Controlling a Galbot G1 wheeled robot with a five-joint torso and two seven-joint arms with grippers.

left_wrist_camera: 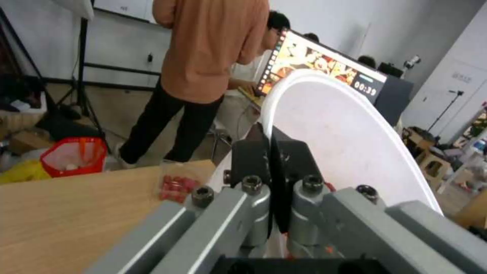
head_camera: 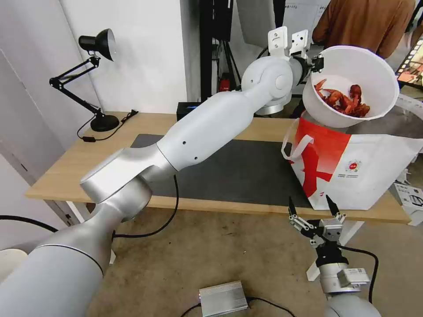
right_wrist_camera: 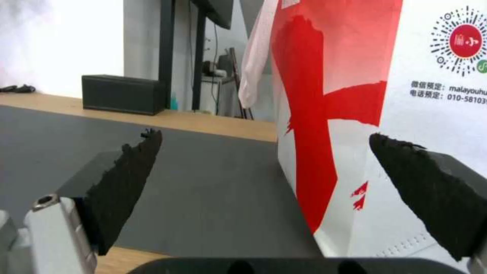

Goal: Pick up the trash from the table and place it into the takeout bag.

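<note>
Above the glossy takeout bag (head_camera: 352, 171), left gripper (head_camera: 316, 64) pinching round white bowl (head_camera: 352, 83) rim, right gripper (head_camera: 313, 211) spread.

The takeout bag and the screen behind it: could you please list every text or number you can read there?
"malayouhu", cut off at the edge: takeout bag, by its round red logo.
"010-5810", cut off: line below.
Chinese characters before both lines: "微信预定" and "电话预定".
"00:39": monitor behind the white bowl.

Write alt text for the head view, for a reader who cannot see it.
The left end effector holds a tilted white bowl of red crayfish shells above the takeout bag on the table. The open right end effector waits near the bag.
</note>
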